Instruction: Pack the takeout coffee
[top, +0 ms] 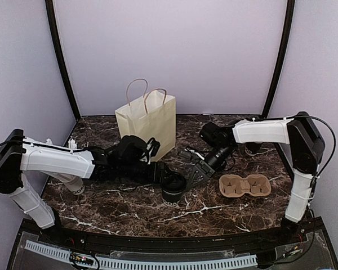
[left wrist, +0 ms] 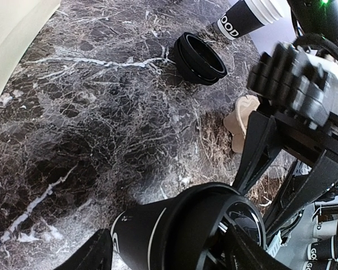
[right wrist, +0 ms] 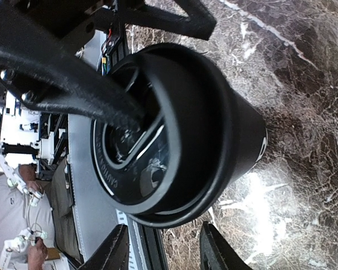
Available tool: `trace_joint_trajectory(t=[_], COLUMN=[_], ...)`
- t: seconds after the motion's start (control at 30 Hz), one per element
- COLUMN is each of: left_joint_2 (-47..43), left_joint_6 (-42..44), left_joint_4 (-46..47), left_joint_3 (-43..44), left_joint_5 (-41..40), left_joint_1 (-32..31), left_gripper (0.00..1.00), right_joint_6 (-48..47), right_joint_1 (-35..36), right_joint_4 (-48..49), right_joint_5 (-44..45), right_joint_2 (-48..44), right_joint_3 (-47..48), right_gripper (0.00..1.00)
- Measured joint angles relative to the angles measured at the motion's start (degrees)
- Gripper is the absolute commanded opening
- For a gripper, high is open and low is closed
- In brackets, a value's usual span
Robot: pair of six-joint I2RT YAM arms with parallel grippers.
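Note:
A black paper cup with a black lid (top: pixel 173 188) stands at the table's middle front. It shows in the left wrist view (left wrist: pixel 152 230) and in the right wrist view (right wrist: pixel 214 129). My left gripper (top: pixel 167 179) is open wide and straddles the cup (left wrist: pixel 166 256). One of its fingers (right wrist: pixel 84 93) lies across the lid top. My right gripper (top: pixel 192 178) is open and empty (right wrist: pixel 164 250), its tips just short of the cup's side. The tan two-hole tray (top: pixel 245 185) lies empty to the right and shows in the left wrist view (left wrist: pixel 242 115).
The cream handled bag (top: pixel 147 119) stands upright behind the left arm. A stack of black lids (left wrist: pixel 200 56) sits behind the grippers. A second cup (top: pixel 252 149) stands at the back right and shows in the left wrist view (left wrist: pixel 242 17). Another cup (top: pixel 76 185) stands under the left arm.

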Motion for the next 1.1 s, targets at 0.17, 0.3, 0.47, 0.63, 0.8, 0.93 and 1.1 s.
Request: trace_joint_trajectory(t=[0.17, 0.3, 0.47, 0.63, 0.8, 0.93, 1.1], left_joint_2=[0.3, 0.3, -1.6, -4.4, -5.1, -5.2, -5.2], left_joint_6=[0.0, -0.7, -2.8, -5.3, -7.5, -8.9, -10.4], left_joint_4=[0.6, 1.0, 2.6, 5.0, 7.5, 9.2, 10.7], left_joint_3=[0.0, -0.3, -3.3, -7.2, -9.1, -10.1, -10.9], left_joint_5=[0.8, 1.2, 1.0, 0.5, -0.3, -0.6, -0.9], left_joint_1=[0.0, 0.0, 0.0, 0.0, 0.0, -0.1, -0.3], left_gripper=[0.68, 0.66, 0.64, 0.62, 0.61, 0.6, 0.58], right_joint_6=[2.8, 4.0, 4.4, 4.4, 4.8, 5.6, 7.4], right_joint_1=[0.0, 0.0, 0.0, 1.2, 3.6, 4.8, 5.3], right_joint_4=[1.9, 2.6, 2.9, 2.9, 2.8, 3.0, 3.4], right_joint_5=[0.3, 0.0, -0.5, -1.2, -1.4, -1.1, 0.2], right_joint_2=[0.0, 0.0, 0.4, 0.7, 0.8, 0.9, 1.0], right_joint_3=[-0.1, -0.1, -0.1, 0.0, 1.2, 2.0, 2.3], right_gripper=[0.43, 0.47, 0.51, 0.54, 0.56, 0.55, 0.49])
